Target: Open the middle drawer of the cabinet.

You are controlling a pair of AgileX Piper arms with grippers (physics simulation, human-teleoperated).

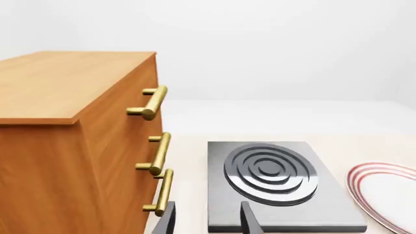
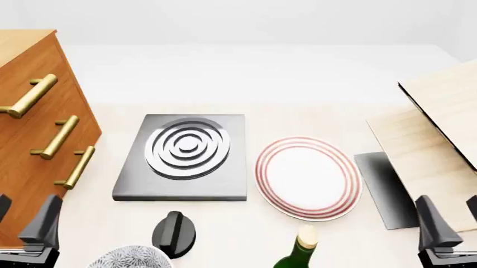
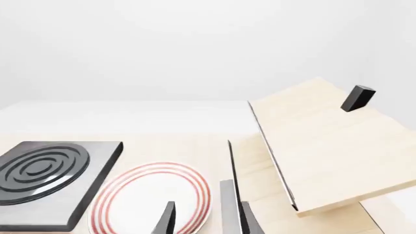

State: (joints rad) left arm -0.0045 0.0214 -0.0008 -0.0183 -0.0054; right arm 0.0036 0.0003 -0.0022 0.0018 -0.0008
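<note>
Middle drawer shut flush in cabinet at table's far left edge, brass handle sticking out toward grey hob. Bare strip of table between handles and hob. Left gripper jaws apart, empty, low beside cabinet front. Right gripper parted, empty, near pale boards. Plate right of hob.

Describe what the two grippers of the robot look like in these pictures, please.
Only the ends show. In the front view the left gripper and the right gripper each have two flat, dark grey fingers, narrowing toward the tip, on a darker blocky base. The wrist views show the same slim, dark grey blades. No cables, markings or coloured parts are visible; the arms themselves are out of frame.
</note>
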